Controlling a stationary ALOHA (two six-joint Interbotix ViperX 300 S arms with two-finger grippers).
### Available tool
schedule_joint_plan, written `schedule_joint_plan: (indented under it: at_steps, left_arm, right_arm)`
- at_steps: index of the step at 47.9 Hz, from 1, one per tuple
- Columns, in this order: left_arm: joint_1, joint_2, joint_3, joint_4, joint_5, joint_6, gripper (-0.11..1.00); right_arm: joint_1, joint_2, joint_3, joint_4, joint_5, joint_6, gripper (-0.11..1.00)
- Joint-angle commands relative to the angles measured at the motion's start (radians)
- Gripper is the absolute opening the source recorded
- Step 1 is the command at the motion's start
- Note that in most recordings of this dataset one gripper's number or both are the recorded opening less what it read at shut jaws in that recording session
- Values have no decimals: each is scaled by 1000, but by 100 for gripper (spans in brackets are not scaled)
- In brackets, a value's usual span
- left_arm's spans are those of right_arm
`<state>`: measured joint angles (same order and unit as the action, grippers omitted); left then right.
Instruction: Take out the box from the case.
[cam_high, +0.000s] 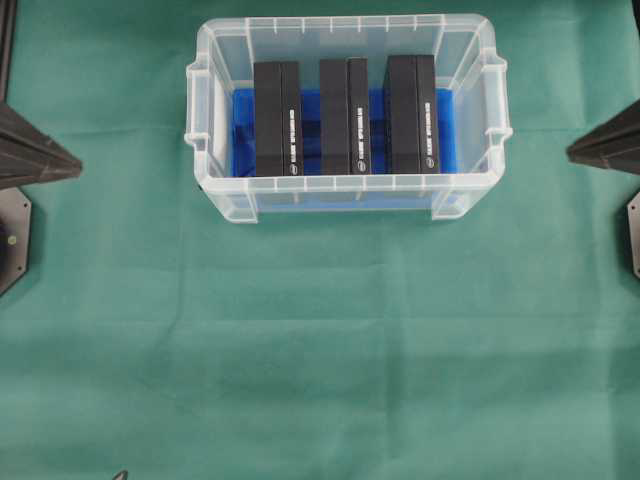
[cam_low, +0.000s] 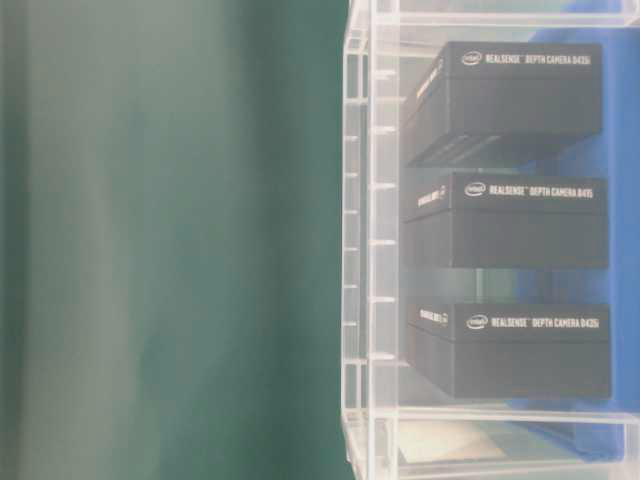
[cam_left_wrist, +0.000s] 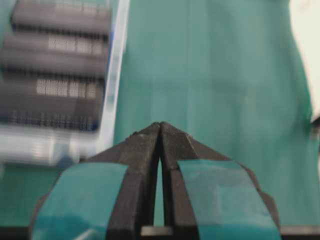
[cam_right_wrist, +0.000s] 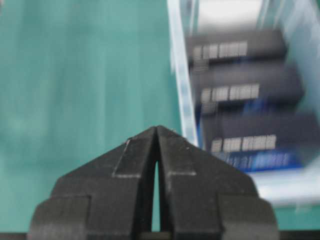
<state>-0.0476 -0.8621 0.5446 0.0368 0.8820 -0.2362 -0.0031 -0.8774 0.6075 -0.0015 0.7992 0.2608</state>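
Case (cam_high: 345, 205): clear plastic bin with rimmed edges and a blue lining, standing on the green-covered worktop (cam_high: 300, 340). It lies to the right of my left gripper, and to the left of my right gripper (cam_right_wrist: 157, 128); I touch it with neither.

Boxes, three, black, standing side by side in the case with gaps between them: left box (cam_high: 277, 118), middle box (cam_high: 345, 116), right box (cam_high: 411, 114). White lettering on each reads as a depth-camera label in the table-level view; it is smeared and unreadable in both my wrist views.

Left gripper: fingers pressed together, nothing between them, green tape on both fingers. Right gripper: fingers pressed together, holding nothing.

Hidden or cut off: overhead, only the dark closed fingers of my grippers show at the left and right edges, so neither gripper appears there in full. The case's near wall blurs the boxes' lower parts. A pale patch at the upper right of the left wrist view is too cropped to identify.
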Motion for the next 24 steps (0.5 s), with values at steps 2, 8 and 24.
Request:
schedule_joint_plan:
  at_steps: [2, 8, 24]
  left_arm:
    - [-18, 29, -58, -2, 156, -35, 1]
    - [-32, 49, -84, -2, 265, -86, 1]
    - [-49, 54, -89, -2, 295, -129, 1]
  right_arm:
    - [0, 9, -55, 3, 144, 41, 0]
    - [-2, 25, -80, 3, 304, 106, 0]
    - [2, 66, -101, 3, 466, 193, 0]
